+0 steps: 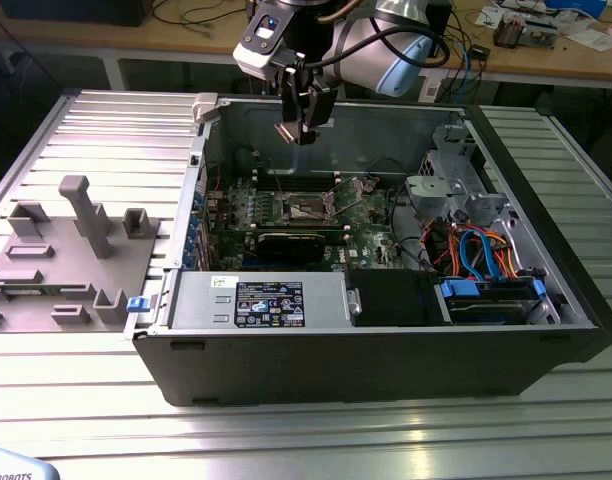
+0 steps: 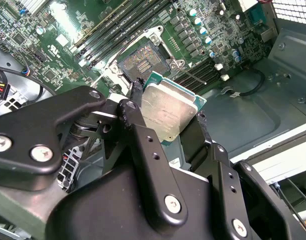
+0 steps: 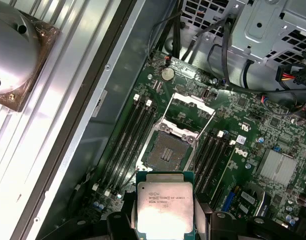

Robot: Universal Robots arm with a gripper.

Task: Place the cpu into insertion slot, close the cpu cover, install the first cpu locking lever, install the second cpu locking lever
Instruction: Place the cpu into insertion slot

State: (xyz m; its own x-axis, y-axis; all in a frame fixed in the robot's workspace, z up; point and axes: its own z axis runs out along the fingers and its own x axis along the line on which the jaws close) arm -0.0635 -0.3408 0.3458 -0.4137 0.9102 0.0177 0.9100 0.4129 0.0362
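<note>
My gripper [image 1: 302, 125] hangs above the open computer case, over its back wall, shut on the cpu [image 2: 168, 112]. The cpu [image 3: 164, 205] is a pale silver square on a green edge, clamped between the two black fingers [image 2: 143, 145]. Below on the motherboard lies the bare insertion slot [image 3: 169, 150], also seen in the exterior view as the insertion slot [image 1: 308, 208]. The cpu cover [image 3: 190, 117] is a silvery frame, swung open and resting beside the slot at its hinge side. Thin wire levers stand loose beside the slot.
The grey drive cage [image 1: 456, 170] and a bundle of cables [image 1: 476, 250] fill the case on the exterior view's right. A power supply [image 1: 266, 300] sits along the front. Memory slots [image 3: 138, 135] flank the socket. A grey fixture block [image 1: 66, 250] lies outside the case.
</note>
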